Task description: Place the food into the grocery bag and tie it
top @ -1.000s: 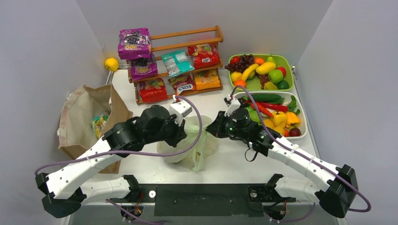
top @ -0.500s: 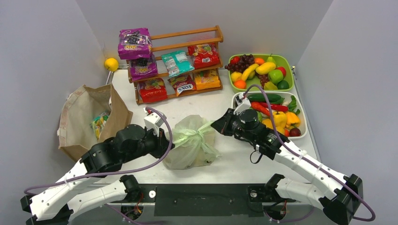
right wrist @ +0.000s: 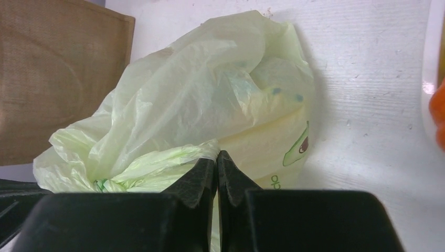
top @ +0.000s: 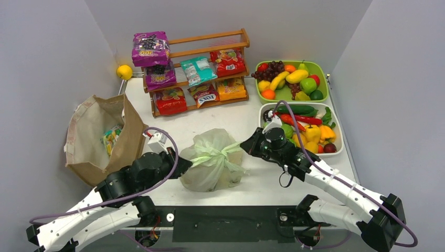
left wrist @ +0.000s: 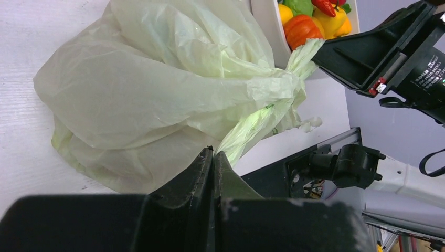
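The pale green grocery bag (top: 212, 165) lies closed on the white table between my arms. Its handles are twisted into a knot (top: 220, 152) across its top. My left gripper (top: 184, 164) is shut on the left handle strand; in the left wrist view (left wrist: 214, 154) the strand (left wrist: 252, 123) runs taut from the jaws to the knot. My right gripper (top: 245, 147) is shut on the right handle strand (right wrist: 157, 165) and shows in the right wrist view (right wrist: 216, 156). Food shows dimly through the plastic, with a pale yellow packet (right wrist: 267, 142) inside.
A brown paper bag (top: 99, 134) stands at the left. A wooden rack (top: 197, 71) of snack packets is at the back. A green tray (top: 320, 67) of fruit and a white tray (top: 338, 149) of vegetables are at the right. A yellow ball (top: 124, 72) hangs at the back left.
My left gripper has drawn back left and toward the near edge, and my right gripper has drawn right. The handles between them have pulled tight across the bag into a knot.
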`<state>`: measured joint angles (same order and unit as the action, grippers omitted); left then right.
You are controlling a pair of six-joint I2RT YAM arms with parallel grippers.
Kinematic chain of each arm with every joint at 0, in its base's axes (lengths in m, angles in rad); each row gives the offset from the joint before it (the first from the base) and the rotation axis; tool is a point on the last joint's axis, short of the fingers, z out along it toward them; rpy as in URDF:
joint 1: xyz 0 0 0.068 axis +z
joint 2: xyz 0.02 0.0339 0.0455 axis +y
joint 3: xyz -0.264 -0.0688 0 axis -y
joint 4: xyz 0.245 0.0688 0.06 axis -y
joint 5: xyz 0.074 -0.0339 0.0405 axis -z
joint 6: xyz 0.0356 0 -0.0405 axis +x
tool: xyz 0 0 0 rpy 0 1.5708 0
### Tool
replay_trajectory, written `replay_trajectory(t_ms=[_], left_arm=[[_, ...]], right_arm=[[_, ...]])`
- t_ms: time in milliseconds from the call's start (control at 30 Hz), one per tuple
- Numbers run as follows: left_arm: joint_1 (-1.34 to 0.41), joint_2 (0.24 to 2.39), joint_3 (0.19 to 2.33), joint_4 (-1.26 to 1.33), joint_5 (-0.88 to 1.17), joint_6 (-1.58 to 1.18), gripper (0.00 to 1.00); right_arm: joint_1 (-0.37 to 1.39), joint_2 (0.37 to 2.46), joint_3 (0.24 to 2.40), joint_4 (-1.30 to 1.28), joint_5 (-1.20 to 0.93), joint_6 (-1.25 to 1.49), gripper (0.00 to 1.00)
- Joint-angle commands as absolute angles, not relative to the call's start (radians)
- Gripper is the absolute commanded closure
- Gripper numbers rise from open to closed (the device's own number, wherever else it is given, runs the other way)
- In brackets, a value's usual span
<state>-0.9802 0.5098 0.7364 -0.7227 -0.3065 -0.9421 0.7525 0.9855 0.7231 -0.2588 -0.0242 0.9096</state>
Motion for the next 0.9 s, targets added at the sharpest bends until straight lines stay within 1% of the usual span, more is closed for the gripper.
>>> replay_trajectory(t_ms=[0, 67, 200, 300, 400, 467, 567, 667, 767, 867], left_arm=[[-0.974, 0.541, 0.804, -0.805, -0.393, -0.892, 1.00], [-0.974, 0.579, 0.874, -0.792, -0.372, -0.820, 1.00], [-0.972, 0.696, 1.124, -0.789, -0.366, -0.675, 1.00], [-0.971, 0.787, 1.234, -0.740, -0.350, -0.580, 1.00], [-0.962, 0.880, 1.343, -0.724, -0.363, -0.516, 1.00], [-0.951, 0.925, 1.396, -0.753, -0.393, -0.497, 1.00], [-0.929, 0.929, 1.403, -0.751, -0.418, -0.487, 1.00], [-0.892, 0.893, 1.349, -0.784, -0.454, -0.506, 1.00], [-0.861, 0.835, 1.205, -0.843, -0.476, -0.549, 1.00], [-0.818, 0.762, 1.046, -0.866, -0.428, -0.619, 1.00]], right_arm=[[0.707, 0.986, 0.760, -0.366, 0.241, 0.780, 1.00], [0.733, 0.986, 0.824, -0.357, 0.184, 0.712, 1.00], [0.814, 1.008, 1.051, -0.404, 0.124, 0.580, 1.00], [0.838, 1.022, 1.216, -0.409, 0.085, 0.527, 1.00], [0.841, 1.078, 1.383, -0.441, 0.119, 0.529, 1.00], [0.842, 1.119, 1.448, -0.490, 0.164, 0.537, 1.00], [0.836, 1.135, 1.438, -0.524, 0.224, 0.557, 1.00], [0.788, 1.130, 1.324, -0.548, 0.253, 0.586, 1.00], [0.720, 1.118, 1.182, -0.545, 0.277, 0.613, 1.00], [0.682, 1.120, 1.019, -0.521, 0.290, 0.627, 1.00]])
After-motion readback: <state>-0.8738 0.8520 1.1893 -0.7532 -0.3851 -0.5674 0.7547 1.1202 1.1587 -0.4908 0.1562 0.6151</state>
